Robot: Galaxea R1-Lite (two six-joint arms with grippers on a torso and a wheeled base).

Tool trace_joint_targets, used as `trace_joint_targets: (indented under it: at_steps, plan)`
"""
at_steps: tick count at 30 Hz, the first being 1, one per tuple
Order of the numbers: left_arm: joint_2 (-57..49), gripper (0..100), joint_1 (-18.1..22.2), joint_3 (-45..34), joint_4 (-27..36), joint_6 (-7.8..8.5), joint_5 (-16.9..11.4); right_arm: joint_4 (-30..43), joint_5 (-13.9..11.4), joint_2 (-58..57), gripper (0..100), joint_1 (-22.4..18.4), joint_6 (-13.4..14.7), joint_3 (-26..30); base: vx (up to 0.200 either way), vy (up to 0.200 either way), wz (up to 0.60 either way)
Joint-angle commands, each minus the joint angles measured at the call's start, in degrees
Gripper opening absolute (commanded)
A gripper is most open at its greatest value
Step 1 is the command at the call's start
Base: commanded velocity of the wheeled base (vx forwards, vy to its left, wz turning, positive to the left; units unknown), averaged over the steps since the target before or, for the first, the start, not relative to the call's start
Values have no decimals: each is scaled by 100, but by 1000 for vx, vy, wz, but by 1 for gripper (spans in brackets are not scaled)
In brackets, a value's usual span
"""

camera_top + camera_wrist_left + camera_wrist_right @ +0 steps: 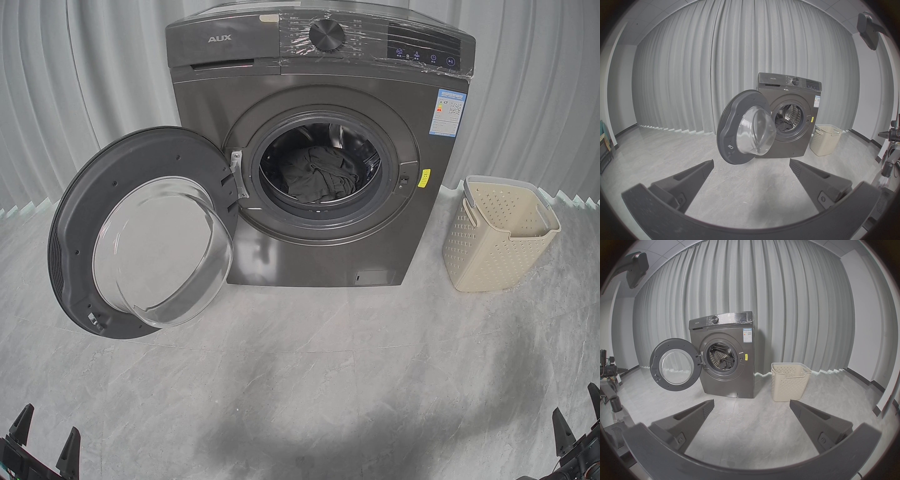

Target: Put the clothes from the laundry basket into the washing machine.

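Seen from the head camera, the washing machine (pixel 325 250) stands at 12 o'clock on the grey floor (pixel 300 375), with a pleated curtain (pixel 81 75) hanging behind it. Its round door (pixel 144 237) is swung wide open toward 10 o'clock, hinged on the machine's left side, with the glass bowl facing outward. The clothes (pixel 319 174) are a dark crumpled heap lying inside the drum (pixel 340 134), in the lower half of the opening.

The laundry basket (pixel 500 234) is cream and perforated. It stands upright on the floor at 2 o'clock, near the machine's right side but not touching it, and its pale inner walls show from above.

The left pincer (pixel 49 431) sits low at 7 o'clock, well apart from the door, with its two black fingers spread and only floor between them. The right pincer (pixel 576 412) sits at 5 o'clock, well apart from the basket, and its fingers are likewise spread wide over the floor.
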State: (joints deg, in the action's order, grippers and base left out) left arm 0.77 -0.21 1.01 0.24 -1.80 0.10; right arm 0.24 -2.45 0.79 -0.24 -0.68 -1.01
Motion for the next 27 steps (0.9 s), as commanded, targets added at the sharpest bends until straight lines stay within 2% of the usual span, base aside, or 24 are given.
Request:
trace_joint_targets:
  at_steps: [1,14,22,27]
  plan:
    - [-50,100,3,-92,2,-13,-1,2,-1,-79,100,-2,-2,101,0,200,0]
    - [-50,100,3,-92,-7,5,-1,2,-1,-79,100,-2,-2,101,0,200,0]
    - [-50,100,12,-92,-7,-4,-1,2,8,-79,100,-11,-2,101,0,0,0]
    - [-50,100,3,-92,-7,5,-1,2,8,-79,100,-11,-2,101,0,0,600]
